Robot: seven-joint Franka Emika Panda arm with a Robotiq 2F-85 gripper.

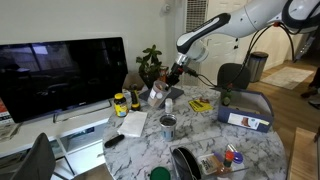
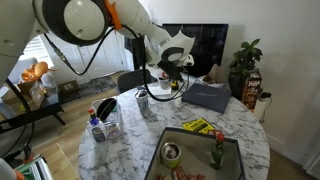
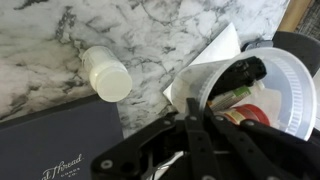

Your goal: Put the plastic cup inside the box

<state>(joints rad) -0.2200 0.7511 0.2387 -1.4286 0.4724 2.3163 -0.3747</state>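
A small red cup (image 3: 256, 114) seems to lie in a white bowl (image 3: 296, 88) with other small items, partly hidden behind my fingers. My gripper (image 3: 190, 108) hangs above the table holding the bowl. Its fingers are together and the bowl's rim is between them. It also shows in both exterior views (image 1: 172, 76) (image 2: 168, 74). The wide blue-grey box (image 1: 246, 108) with a white label stands at the table's edge, apart from my gripper. It also shows in an exterior view (image 2: 208, 96). In the wrist view a dark box face (image 3: 55, 145) with pale lettering fills the lower left.
A white jar (image 3: 105, 75) stands on the marble by a sheet of paper (image 3: 212, 66). A grey tumbler (image 1: 167, 125), a green cup (image 1: 160, 174), a clear container of bottles (image 1: 212, 163), a yellow packet (image 1: 198, 104) and a TV (image 1: 62, 75) are nearby.
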